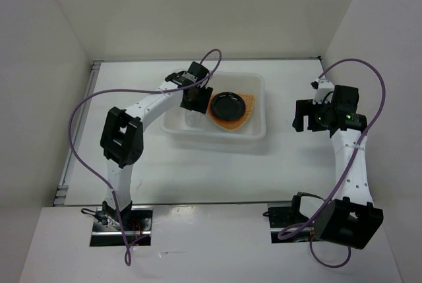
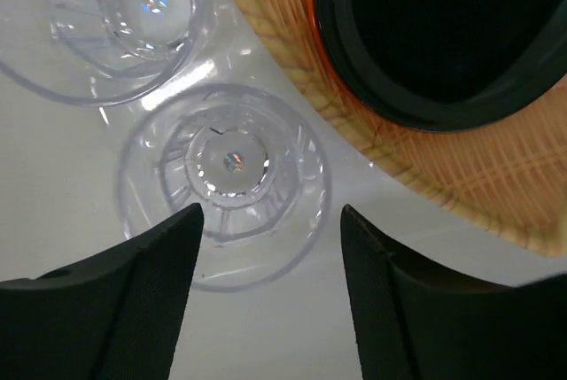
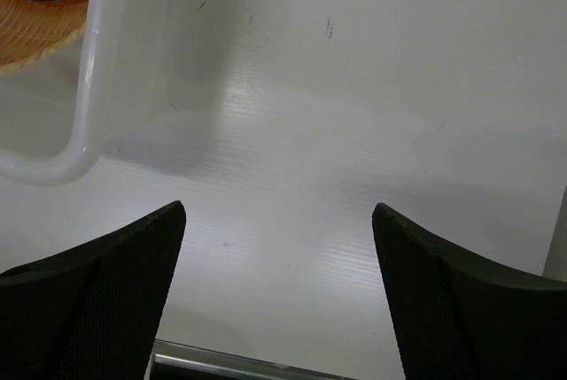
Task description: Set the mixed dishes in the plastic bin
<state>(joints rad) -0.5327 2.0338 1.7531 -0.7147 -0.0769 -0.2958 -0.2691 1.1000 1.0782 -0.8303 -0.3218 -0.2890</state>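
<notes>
The clear cup (image 2: 226, 163) stands upright, mouth up, on the floor of the plastic bin (image 1: 214, 135), in its left end. The bin's long side runs left to right. The left gripper (image 2: 270, 212) hangs just above the cup, half open and holding nothing. A second clear cup (image 2: 142, 8) stands beside the first. In the right half of the bin the woven plate (image 2: 461, 176) lies flat, with the orange dish (image 2: 315, 17) and the black dish (image 2: 443, 26) stacked on it. The right gripper (image 3: 279, 247) is spread wide over the bare tabletop (image 3: 354, 88).

We see bright, even light on the white worktop (image 1: 198, 177), with a soft shadow beside the plastic bin (image 3: 84, 88). Glints sparkle on the clear cup (image 2: 232, 185); the near fingers (image 2: 106, 309) look blurred.
</notes>
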